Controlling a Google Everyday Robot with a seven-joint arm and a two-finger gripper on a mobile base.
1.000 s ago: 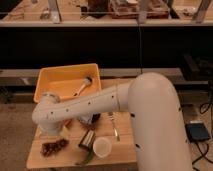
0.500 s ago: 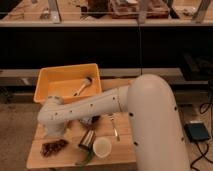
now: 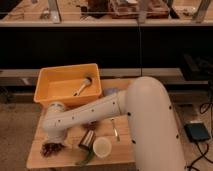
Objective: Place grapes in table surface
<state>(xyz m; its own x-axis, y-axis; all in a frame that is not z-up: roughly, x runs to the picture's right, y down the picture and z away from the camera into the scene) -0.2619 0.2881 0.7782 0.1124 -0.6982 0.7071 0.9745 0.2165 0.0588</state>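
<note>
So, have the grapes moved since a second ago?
No. The grapes stay beside the dark block on the table, tool just above them.

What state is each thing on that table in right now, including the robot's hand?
grapes: lying on the table surface, front left, not held.
gripper: just above the grapes, jaws open.
yellow tub: upright, a utensil lying inside.
dark striped block: lying beside the cup.
white cup: upright, mouth up.
green vegetable: lying at the front edge.
</note>
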